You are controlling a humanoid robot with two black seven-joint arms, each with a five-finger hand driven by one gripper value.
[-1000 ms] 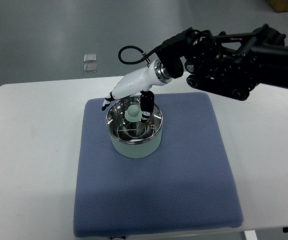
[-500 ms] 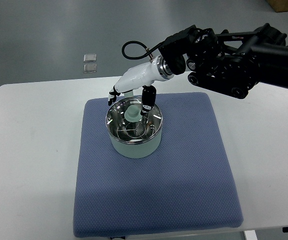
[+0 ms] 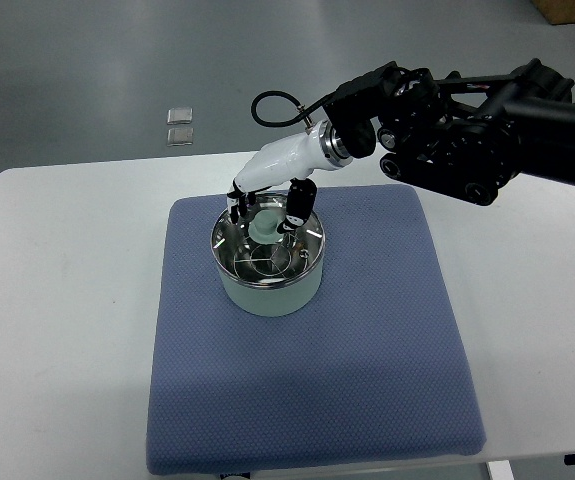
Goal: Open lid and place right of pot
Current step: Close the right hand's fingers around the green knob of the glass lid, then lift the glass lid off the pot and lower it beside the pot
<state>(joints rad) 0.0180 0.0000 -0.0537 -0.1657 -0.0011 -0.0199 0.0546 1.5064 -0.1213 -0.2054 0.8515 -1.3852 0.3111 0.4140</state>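
Note:
A pale green pot (image 3: 267,290) stands on the blue mat (image 3: 367,350), left of the mat's middle. Its glass lid (image 3: 267,255) with a steel rim sits on it, and a pale knob (image 3: 264,226) rises from the lid's far half. My right hand (image 3: 265,205), white with black fingertips, reaches in from the upper right and hovers just over the knob. The fingers (image 3: 237,198) hang at the knob's left and the thumb (image 3: 295,205) at its right, straddling it with a gap still showing. The lid lies flat on the pot. No left arm shows.
The mat lies on a white table (image 3: 67,300). Bare mat stretches to the right of the pot. The black right arm (image 3: 467,140) crosses above the mat's far right corner. Two small clear squares (image 3: 179,125) lie on the grey floor beyond the table.
The right hand's fingers have swung in from beyond the pot's left rim toward the knob, narrowing the gap to the thumb. The pot and lid have not moved.

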